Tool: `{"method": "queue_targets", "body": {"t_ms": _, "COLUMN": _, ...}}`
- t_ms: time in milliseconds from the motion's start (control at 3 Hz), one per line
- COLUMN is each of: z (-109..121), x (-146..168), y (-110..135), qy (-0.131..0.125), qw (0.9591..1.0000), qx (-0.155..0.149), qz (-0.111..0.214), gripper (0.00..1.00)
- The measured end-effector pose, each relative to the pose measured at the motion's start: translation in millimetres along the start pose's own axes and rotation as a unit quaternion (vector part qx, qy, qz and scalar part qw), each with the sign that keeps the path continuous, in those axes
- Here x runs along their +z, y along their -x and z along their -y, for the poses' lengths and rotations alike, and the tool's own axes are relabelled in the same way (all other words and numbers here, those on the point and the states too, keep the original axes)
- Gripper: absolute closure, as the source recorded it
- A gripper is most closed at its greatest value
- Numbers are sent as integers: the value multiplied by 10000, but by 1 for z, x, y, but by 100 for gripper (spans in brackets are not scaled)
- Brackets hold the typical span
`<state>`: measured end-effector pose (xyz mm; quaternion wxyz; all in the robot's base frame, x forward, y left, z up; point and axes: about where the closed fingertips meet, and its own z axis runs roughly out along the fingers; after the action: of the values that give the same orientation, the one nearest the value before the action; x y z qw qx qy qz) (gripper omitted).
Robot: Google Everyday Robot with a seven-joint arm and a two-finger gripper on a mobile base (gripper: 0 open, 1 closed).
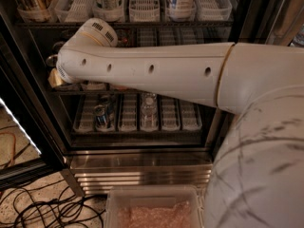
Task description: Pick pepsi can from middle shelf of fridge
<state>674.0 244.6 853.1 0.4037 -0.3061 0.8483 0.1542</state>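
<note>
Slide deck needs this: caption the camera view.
Robot arm spans the fridge, gripper at the middle shelf left end.

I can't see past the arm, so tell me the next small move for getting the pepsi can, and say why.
Probably a short, slow advance into the left end of the middle shelf. The gripper is at that shelf's height at the front of the fridge, mostly hidden behind the arm. The arm also hides the pepsi can, so go gently.
</note>
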Motion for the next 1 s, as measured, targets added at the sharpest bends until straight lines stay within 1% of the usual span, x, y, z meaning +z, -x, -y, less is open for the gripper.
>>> {"method": "queue_targets", "body": {"t_ms": 333, "z": -2, "x": 7, "y": 12, "qy": 2, "qw": 10000, "qx": -11, "qz": 43, "gripper": 28}}
{"method": "queue_targets", "body": {"t_ms": 667, "z": -8, "x": 12, "y": 19, "qy": 80, "qw": 9999, "qx": 90, "qz": 93, "gripper": 26}}
{"method": "queue_targets", "body": {"t_ms": 1000, "z": -15, "x": 19, "y": 22, "qy": 190, "qw": 9995, "qx": 229, "qz": 124, "gripper": 29}}
